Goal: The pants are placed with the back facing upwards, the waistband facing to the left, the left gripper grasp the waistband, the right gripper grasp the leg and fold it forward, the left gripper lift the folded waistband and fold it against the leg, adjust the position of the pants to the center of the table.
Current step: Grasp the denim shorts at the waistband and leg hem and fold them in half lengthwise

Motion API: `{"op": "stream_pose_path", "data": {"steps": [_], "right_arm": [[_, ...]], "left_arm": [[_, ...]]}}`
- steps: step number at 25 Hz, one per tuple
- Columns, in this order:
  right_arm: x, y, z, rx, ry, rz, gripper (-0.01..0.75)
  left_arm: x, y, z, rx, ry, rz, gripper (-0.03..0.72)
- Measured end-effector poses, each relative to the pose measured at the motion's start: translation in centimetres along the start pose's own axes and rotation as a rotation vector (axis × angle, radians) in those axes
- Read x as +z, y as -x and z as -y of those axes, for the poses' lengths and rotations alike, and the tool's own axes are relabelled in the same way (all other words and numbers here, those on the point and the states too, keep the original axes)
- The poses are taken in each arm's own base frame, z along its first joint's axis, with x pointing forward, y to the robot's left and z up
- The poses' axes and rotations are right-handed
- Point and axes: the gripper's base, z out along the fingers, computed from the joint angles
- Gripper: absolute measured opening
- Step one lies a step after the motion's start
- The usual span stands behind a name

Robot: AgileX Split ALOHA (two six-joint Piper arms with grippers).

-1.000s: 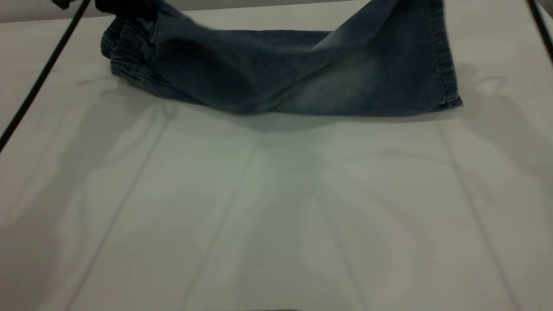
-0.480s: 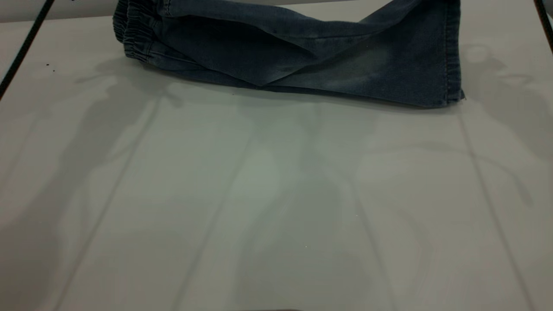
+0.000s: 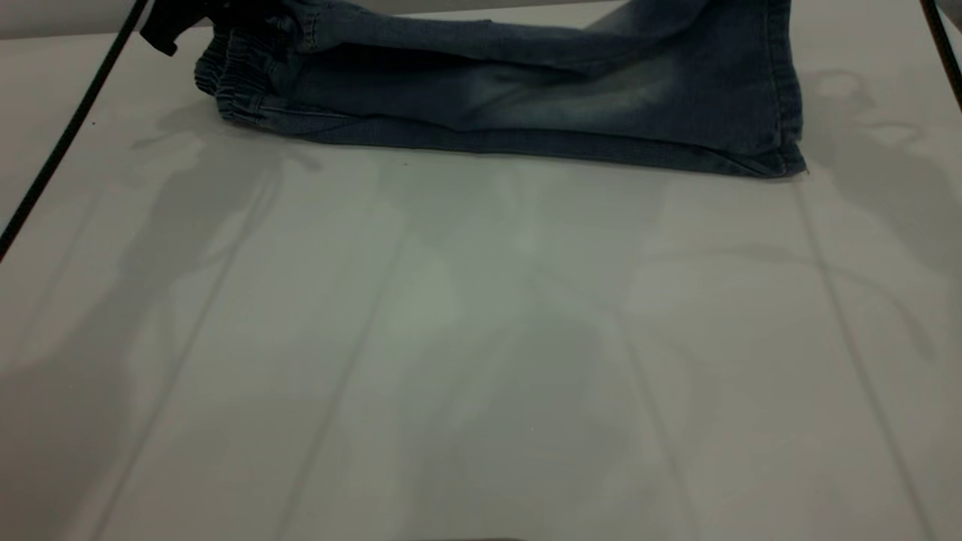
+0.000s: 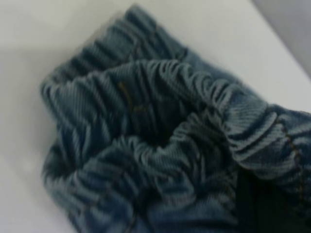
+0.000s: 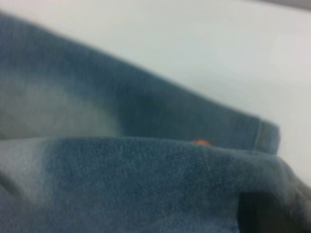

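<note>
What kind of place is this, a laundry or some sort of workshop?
Probably a robot test bench, not a laundry: one pair of pants lies on a plain white table, with a black claw at the waistband and a black cable running past.

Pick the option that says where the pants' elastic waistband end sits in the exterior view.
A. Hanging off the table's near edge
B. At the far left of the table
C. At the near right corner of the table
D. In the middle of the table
B: the pants lie along the far edge of the table, with the gathered elastic waistband at their left end and the hemmed leg at the right.
</note>
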Motion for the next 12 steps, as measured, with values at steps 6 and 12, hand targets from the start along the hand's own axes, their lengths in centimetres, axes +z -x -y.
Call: {"op": "stream_pose_path", "data": {"steps": [6, 12], "right_arm": [[1.5, -0.8, 0.5, 0.012, -0.032, 0.011, 0.027], [2.1, -1.2, 0.4, 0.008, -0.040, 0.012, 0.088]], "left_arm": [[1.0, 0.2, -0.3, -0.021, -0.054, 0.082, 0.093], [1.7, -0.1, -0.9, -0.018, -0.055, 0.093, 0.093]]}}
